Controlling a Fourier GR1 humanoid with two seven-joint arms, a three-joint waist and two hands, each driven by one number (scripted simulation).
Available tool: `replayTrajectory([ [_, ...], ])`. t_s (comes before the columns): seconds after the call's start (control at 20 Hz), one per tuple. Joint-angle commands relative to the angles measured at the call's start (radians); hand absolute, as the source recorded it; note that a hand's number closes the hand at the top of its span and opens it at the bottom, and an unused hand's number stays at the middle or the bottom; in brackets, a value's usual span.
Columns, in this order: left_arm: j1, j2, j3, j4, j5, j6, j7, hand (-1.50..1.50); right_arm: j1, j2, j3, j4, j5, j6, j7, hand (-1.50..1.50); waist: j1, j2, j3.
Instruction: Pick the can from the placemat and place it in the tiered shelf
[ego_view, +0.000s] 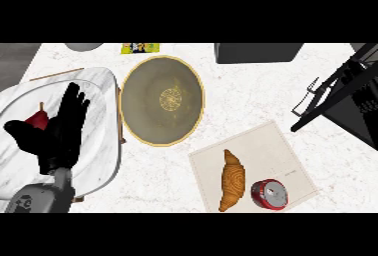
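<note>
We see two hands, the left hand (63, 120) at the left of the frame, fingers straight and pointing up, holding nothing; it shows over a white marbled tray (100, 165), beside a dark red pear-like fruit (38, 119). Our right hand is partly in the frame, at the right edge

The red can (269, 194) stands on the beige placemat (266, 145) at the lower right, just beside a croissant (232, 180) to its left; whether the two touch we cannot tell. The tiered shelf (339, 95), a black wire frame, sits at the right edge, upper right of the can

As we judge it, the pick has not begun. To do it well we would bring the right hand in from the lower right, on the side away from the croissant, so the pastry is not nudged. We would curl round the can's wall, lift straight up clear of the mat, then carry it toward the upper right and set it upright on a shelf level, minding the frame's slanted black bars

The counter is pale speckled stone. A gold-rimmed olive bowl (162, 100) lies at the upper centre, a dark grey box (258, 52) at the top, and a small yellow packet (140, 48) at the upper left
</note>
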Motion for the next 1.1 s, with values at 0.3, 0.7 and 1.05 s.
replayTrajectory([
  [0.3,0.159,0.046,0.025,0.119,0.041,-0.058,0.072,0.00,0.337,-0.003,-0.164,0.040,0.109,-0.294,-0.001,1.50,-0.165,0.023,-0.046],
  [0.7,0.226,0.061,0.036,0.122,0.084,-0.116,0.076,0.00,0.414,0.127,-0.099,-0.049,-0.013,-0.355,-0.006,-1.50,-0.130,-0.013,-0.028],
  [1.05,0.228,0.080,0.047,0.119,0.097,-0.141,0.076,0.00,0.425,0.091,0.007,-0.108,-0.134,-0.288,-0.024,-1.50,-0.112,-0.013,-0.038],
])
